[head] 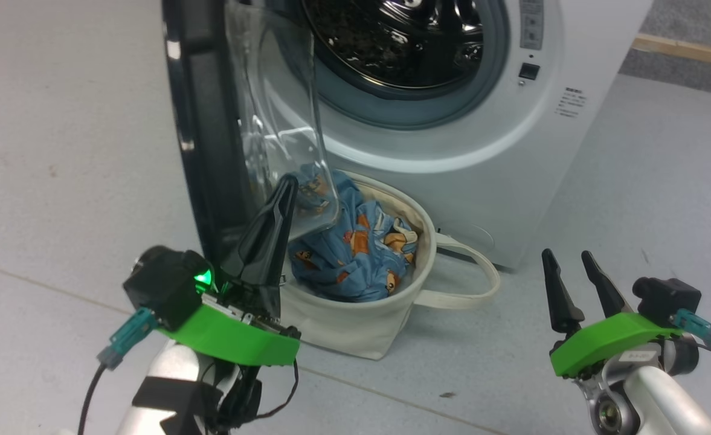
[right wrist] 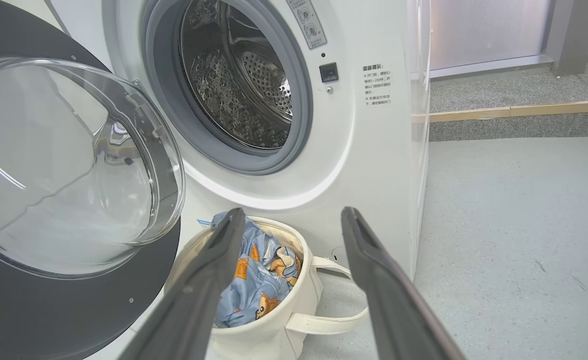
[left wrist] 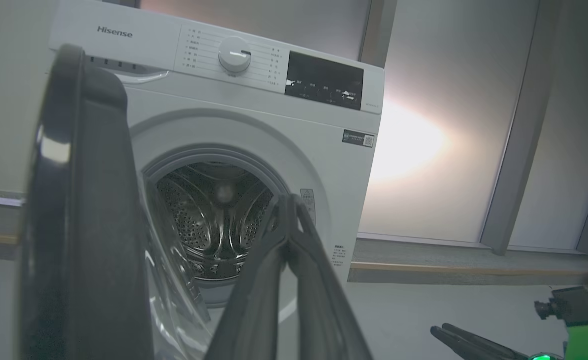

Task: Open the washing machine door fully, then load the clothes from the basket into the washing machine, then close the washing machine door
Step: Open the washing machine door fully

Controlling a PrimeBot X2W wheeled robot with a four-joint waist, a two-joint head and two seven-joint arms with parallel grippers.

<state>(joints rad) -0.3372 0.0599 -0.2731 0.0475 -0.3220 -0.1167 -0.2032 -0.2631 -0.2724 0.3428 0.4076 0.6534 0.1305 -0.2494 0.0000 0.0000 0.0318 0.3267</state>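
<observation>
- The left gripper (head: 287,184) is nearest the work. Its two fingers are pressed together with nothing between them, and they point up along the inner side of the washing machine door (head: 201,121). Whether the tips touch the glass bowl (head: 276,121) I cannot tell.
- The right gripper (head: 566,258) hovers low on the robot's right, well apart from everything. Its fingers are fully open and it holds nothing.
- The basket (head: 343,326) sits on the floor just in front of the washing machine (head: 482,169), partly under the bowl. The clothes (head: 355,248) are bunched inside it with no clear long axis.
- The basket lies just right of the left gripper. For the right gripper it is ahead and to the left, and in the right wrist view it sits between the fingers.
- The door stands out from the machine's front, nearly edge-on to the head camera, on the left gripper's left. I judge a leftward push would swing it wider.
- Farthest away, the drum (head: 391,42) gapes with no cloth visible in it. I judge the right gripper has the freer reach to the clothes.
</observation>
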